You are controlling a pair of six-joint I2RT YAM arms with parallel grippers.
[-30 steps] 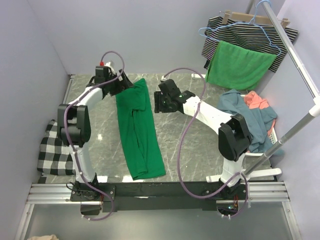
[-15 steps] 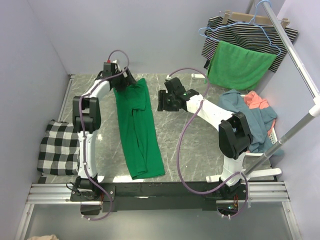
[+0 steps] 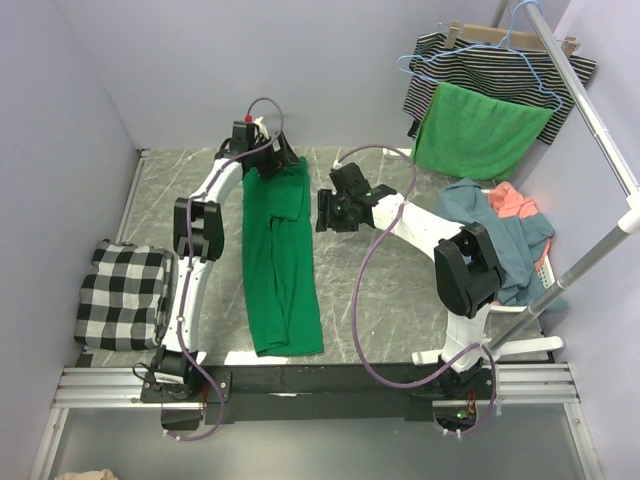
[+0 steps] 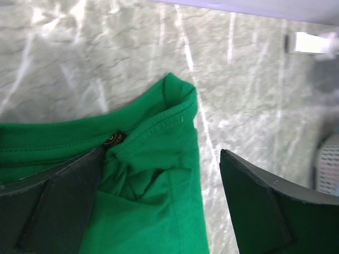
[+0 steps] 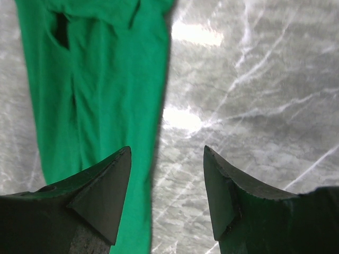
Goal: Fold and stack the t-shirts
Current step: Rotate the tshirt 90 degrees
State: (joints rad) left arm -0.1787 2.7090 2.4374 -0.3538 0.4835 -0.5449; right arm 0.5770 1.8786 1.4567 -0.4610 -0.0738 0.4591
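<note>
The emerald green t-shirt [image 3: 280, 255] lies on the marble table as a long narrow strip running from the back to the near edge. My left gripper [image 3: 268, 160] is at its far end. In the left wrist view the jaws of this gripper [image 4: 163, 153] stand wide open around the round collar [image 4: 153, 119] and its label. My right gripper [image 3: 326, 210] is open just right of the shirt. In the right wrist view this gripper [image 5: 167, 151] straddles the edge of the shirt [image 5: 95, 95]. Dusty blue [image 3: 475, 205] and coral [image 3: 512, 200] shirts lie heaped at the right.
A white basket [image 3: 540, 270] holds the heap at the right edge. A black-and-white checked cloth [image 3: 120, 295] lies at the left edge. A striped garment [image 3: 480, 65] and a bright green cloth [image 3: 480, 130] hang on the white rail [image 3: 590, 110] at the back right.
My left gripper has moved right along the back of the table. The shirt's far end has shifted right with it and the strip now lies straighter. My right gripper has barely moved.
</note>
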